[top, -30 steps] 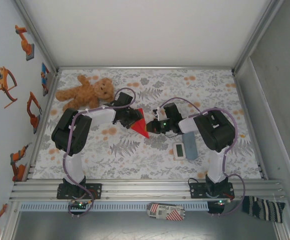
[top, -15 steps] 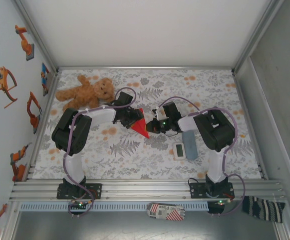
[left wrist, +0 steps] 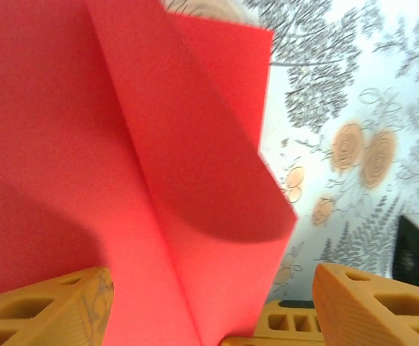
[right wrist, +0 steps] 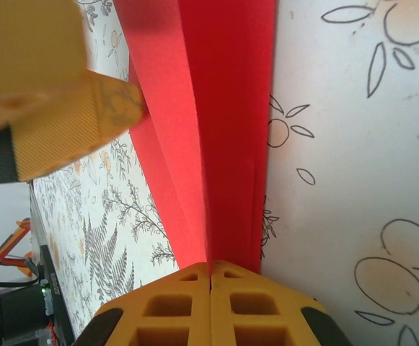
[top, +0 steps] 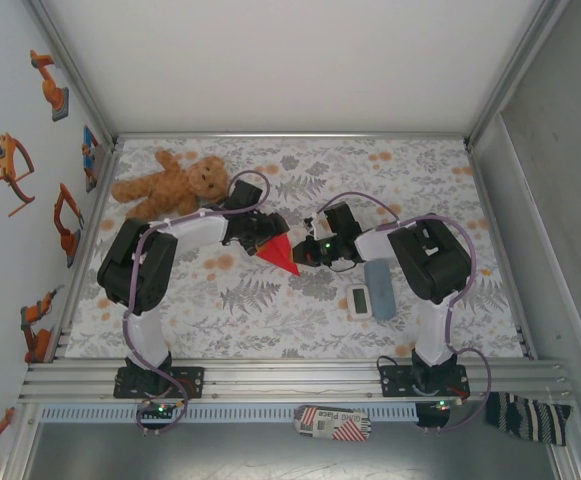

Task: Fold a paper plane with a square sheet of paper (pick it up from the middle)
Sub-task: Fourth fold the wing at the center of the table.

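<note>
The right gripper (right wrist: 210, 268) is pressed together on one end of the red sheet of paper (right wrist: 227, 108), whose folded layers run away from its fingers as a narrow strip. The left gripper (left wrist: 209, 292) stands apart, its orange fingers (left wrist: 353, 303) either side of a raised, curling flap; whether they touch it is hard to tell. From above, the sheet lies as a pointed triangle mid-table between both grippers. Open floral cloth (top: 400, 175) stretches behind. The white timer (top: 359, 300) and grey-blue block (top: 380, 287) sit beside the right arm, and the teddy bear (top: 175, 182) lies at the far left. Both wrist views cut off the sheet's far edge.
</note>
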Available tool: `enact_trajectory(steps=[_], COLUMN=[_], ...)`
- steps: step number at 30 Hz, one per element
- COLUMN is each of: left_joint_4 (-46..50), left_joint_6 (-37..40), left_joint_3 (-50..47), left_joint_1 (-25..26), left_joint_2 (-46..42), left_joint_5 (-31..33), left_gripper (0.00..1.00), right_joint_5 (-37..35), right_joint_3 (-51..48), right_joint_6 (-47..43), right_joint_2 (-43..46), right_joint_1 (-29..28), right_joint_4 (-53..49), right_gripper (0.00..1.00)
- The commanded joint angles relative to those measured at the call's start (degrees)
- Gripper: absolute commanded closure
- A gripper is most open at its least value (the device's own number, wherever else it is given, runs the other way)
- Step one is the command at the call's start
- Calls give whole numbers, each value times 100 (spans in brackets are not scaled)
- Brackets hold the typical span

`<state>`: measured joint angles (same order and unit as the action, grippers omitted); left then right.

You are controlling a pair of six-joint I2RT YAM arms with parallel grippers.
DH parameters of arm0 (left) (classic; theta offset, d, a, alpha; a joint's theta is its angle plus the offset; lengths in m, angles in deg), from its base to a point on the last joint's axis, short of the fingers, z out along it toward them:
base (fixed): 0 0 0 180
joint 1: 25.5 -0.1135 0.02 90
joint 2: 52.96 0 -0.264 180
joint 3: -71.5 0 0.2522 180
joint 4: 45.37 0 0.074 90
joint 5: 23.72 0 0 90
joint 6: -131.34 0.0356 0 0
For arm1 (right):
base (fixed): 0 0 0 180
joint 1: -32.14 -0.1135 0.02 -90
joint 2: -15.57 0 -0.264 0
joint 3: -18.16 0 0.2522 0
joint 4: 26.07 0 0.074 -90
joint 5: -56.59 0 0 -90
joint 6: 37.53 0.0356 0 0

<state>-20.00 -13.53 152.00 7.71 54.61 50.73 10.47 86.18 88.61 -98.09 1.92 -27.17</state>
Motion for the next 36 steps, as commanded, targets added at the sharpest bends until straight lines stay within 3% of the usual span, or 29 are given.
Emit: enact_trajectory(steps=[1, 8, 13, 17, 36], left_joint_4=[-123, -556, -1136, -1681, -2022], left_joint_6=[202, 137, -52, -143, -339], left_joint_3=[-113, -563, -784, -868, -884], left_joint_1=[-51, -63, -60, -60, -191], left_joint_2=[-395, -535, -386, -354, 188], left_joint_5=[-117, -231, -521, -781, -828], left_gripper=[25, 33, 57, 67, 80], right_joint_5=[-854, -846, -870, -907, -987], right_joint_3=[-148, -119, -80, -45, 76], right_joint_6=[-187, -254, -274, -305, -384], right_joint_2=[-472, -462, -480, -490, -536], right_joint_1=[-97, -113, -116, -116, -116], right_joint_4=[-809, -845, -914, -993, -1266], right_gripper=[94, 94, 94, 94, 92])
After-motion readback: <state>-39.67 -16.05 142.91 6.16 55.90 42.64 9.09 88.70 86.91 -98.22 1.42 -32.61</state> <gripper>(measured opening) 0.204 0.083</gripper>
